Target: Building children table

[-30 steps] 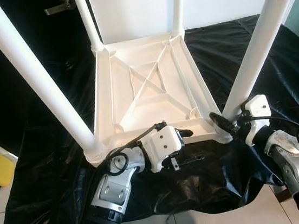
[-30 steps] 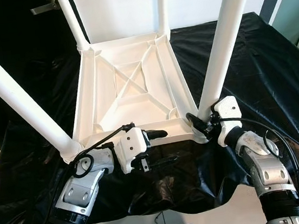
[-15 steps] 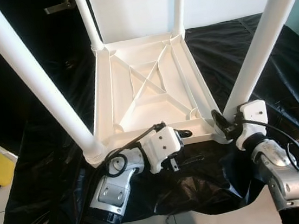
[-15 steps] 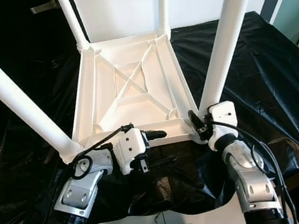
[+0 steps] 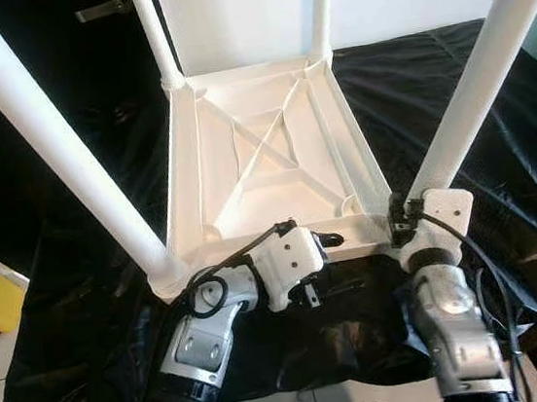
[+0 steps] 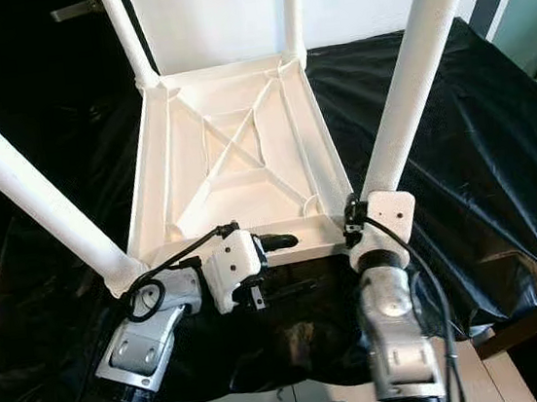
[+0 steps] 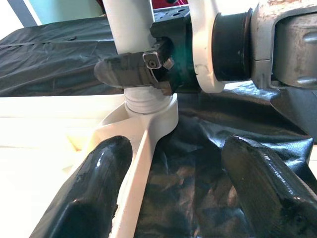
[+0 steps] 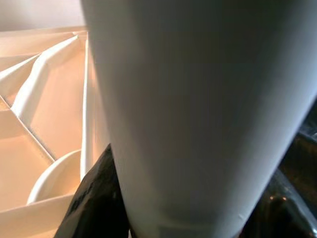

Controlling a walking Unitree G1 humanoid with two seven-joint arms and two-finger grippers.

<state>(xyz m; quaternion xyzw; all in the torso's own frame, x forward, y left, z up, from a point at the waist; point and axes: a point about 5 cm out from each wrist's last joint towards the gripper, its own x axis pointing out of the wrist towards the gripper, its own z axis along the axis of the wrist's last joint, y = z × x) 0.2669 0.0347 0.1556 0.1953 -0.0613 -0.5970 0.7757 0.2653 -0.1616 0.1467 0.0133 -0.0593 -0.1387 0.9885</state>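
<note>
Leg seated in the near right corner socket, clasped low by the right hand.

Table top (image 5: 269, 162) is laid upside down on a black sheet (image 5: 458, 70), four legs rising from its corners. Near right leg (image 5: 487, 66), long axis upright and leaning toward 1 o'clock, is straddled at its base by the right hand (image 8: 163, 218), fingers clamped on either side. Left hand (image 7: 173, 188), fingers apart, is set over the near rim at 9 o'clock of that socket. Near left leg (image 5: 56, 149) stands well apart; nothing is seen blocking.
</note>
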